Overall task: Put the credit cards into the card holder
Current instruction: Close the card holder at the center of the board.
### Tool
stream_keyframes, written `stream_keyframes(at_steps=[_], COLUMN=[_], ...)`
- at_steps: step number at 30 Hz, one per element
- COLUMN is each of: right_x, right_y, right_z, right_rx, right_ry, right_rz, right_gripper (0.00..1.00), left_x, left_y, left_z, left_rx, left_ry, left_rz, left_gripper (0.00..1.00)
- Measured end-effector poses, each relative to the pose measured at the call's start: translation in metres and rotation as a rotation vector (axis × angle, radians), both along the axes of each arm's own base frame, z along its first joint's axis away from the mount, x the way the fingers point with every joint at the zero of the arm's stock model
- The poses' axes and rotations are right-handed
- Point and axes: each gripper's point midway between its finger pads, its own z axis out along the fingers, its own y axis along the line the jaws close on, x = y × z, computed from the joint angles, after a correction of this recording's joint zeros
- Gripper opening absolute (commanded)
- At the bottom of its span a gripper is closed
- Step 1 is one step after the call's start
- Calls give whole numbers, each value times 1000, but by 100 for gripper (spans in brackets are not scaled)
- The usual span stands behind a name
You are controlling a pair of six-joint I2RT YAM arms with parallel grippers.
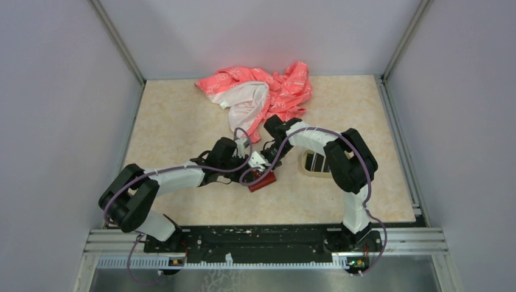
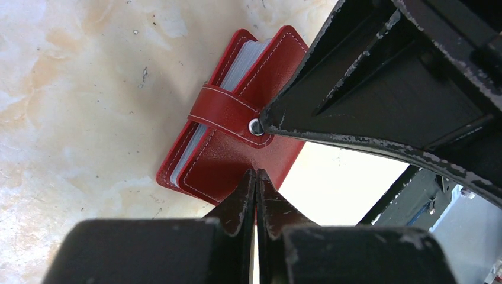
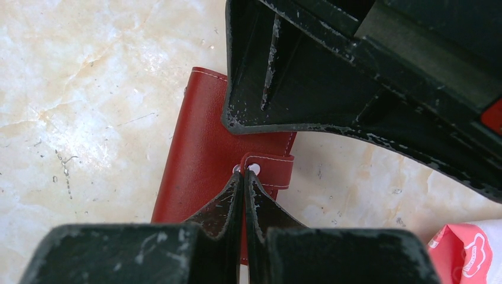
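My left fingers (image 2: 237, 204) and my right fingers (image 3: 222, 204) are each pressed together, tips on the closed red wallet (image 2: 228, 157) on the worktop (image 2: 77, 118); the right tips at its snap (image 2: 256, 126).

Top camera looks down over the whole table (image 1: 182, 109). Both wrist cameras sit close above the card holder (image 2: 225, 154), seemingly from opposite sides.

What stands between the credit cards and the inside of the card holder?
The card holder is folded shut, its strap snapped across the open edge. The credit cards lie in the tray beside it. The left claw and right claw are shut at the holder.
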Motion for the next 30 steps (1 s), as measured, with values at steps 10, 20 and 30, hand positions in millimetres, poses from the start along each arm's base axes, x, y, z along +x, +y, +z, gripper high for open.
stream_keyframes(at_steps=[10, 20, 30], right_x=[0, -1, -2], right_y=[-1, -5, -5], right_z=[4, 5, 2], right_rx=[-3, -21, -42], right_ry=[-2, -15, -39], right_rz=[0, 14, 36], right_gripper=[0, 0, 0], left_x=[2, 2, 2], left_y=[2, 2, 2], left_z=[0, 0, 0], left_rx=[7, 6, 7], left_ry=[6, 7, 7], left_rz=[25, 26, 26], left_gripper=[3, 3, 3])
